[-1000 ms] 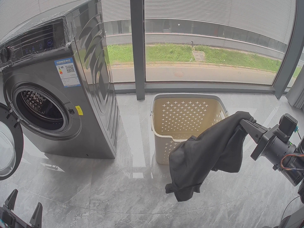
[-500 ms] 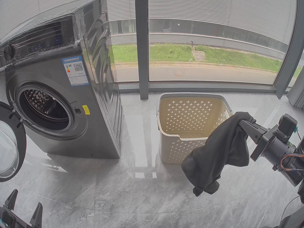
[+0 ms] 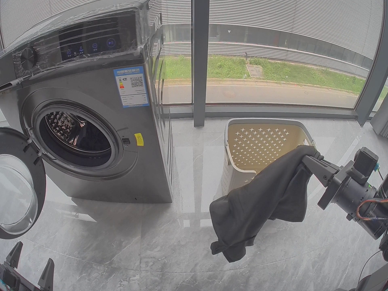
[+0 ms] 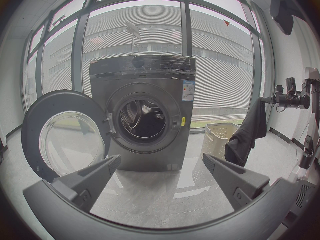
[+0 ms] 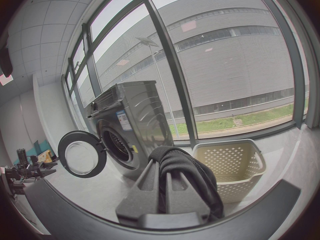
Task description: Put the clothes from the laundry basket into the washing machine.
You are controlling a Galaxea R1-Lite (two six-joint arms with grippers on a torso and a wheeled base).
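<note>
Left hand (image 3: 32, 259): low at the near left corner, fingers spread wide and holding nothing. It sits below the open door, probably parked there so the loading path stays free.

Door (image 3: 18, 182): swung right out on its hinge to the left of the drum mouth, which leaves the opening unblocked.

Washing machine (image 3: 93, 102): stands on the floor with its front towards the robot. The drum mouth (image 3: 76, 140) is open. Something dark lies low inside, and whether it is cloth cannot be told.

Laundry basket (image 3: 264, 120): on the floor by the window, to the right of the machine and apart from it, with its open top easy to reach from above.

Dark garment (image 3: 258, 199): out of the basket, pinched by one upper edge. The rest droops in front of the basket's near right corner, its loose tail clear of the floor. It is well apart from the drum.

Right hand (image 3: 313, 160): clamped on the garment's edge and held out above the basket rim, high enough, it seems, to keep the cloth from dragging.

Step in hand: the carry. The garment has yet to cross leftward to the drum mouth.

Watch for: the long tail snagging on the door or the lip of the opening.
</note>
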